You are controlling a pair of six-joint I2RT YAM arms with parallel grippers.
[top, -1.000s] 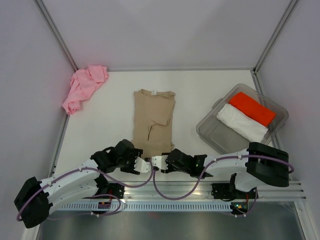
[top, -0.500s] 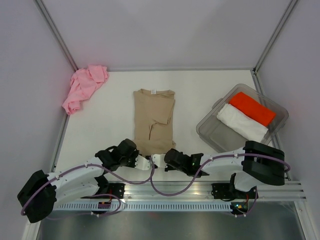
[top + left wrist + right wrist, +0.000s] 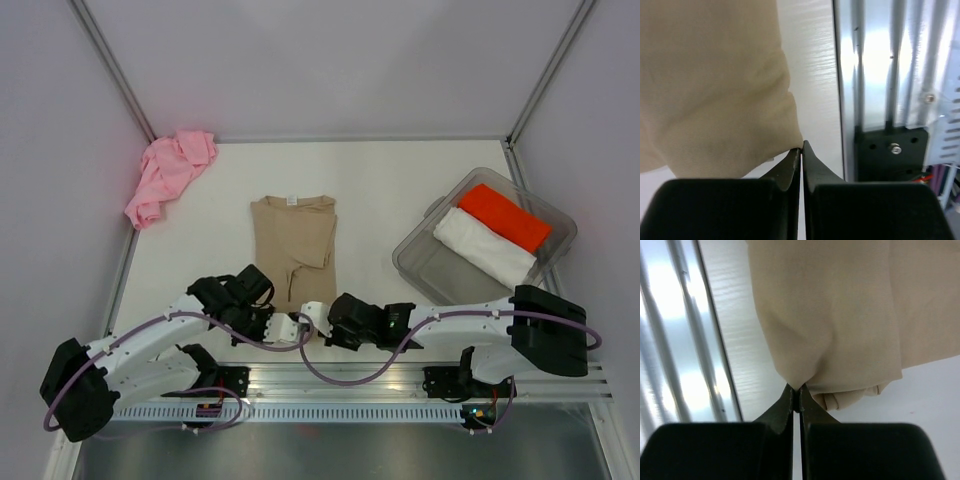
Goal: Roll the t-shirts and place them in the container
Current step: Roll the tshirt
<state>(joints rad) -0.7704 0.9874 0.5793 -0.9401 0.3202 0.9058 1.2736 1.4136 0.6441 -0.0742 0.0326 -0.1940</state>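
Note:
The tan t-shirt (image 3: 293,243) lies folded lengthwise in the middle of the table, collar at the far end. My left gripper (image 3: 288,322) is shut on a corner of its near hem (image 3: 790,135), fingertips pinched together on the cloth (image 3: 801,146). Close beside it, my right gripper (image 3: 311,316) is shut on the same hem, and the cloth bunches into a peak at the fingertips (image 3: 796,390). The pink t-shirt (image 3: 168,175) sits crumpled in the far left corner, away from both arms.
A clear plastic bin (image 3: 438,266) at the right holds a rolled white shirt (image 3: 485,245) and a red one (image 3: 510,217). The aluminium rail (image 3: 880,75) of the near table edge runs just behind both grippers. Enclosure walls stand on three sides.
Both grippers have shut on the tan t-shirt's near hem. The shirt has shifted to the left and a little toward the near edge, and the left arm has swung with it.

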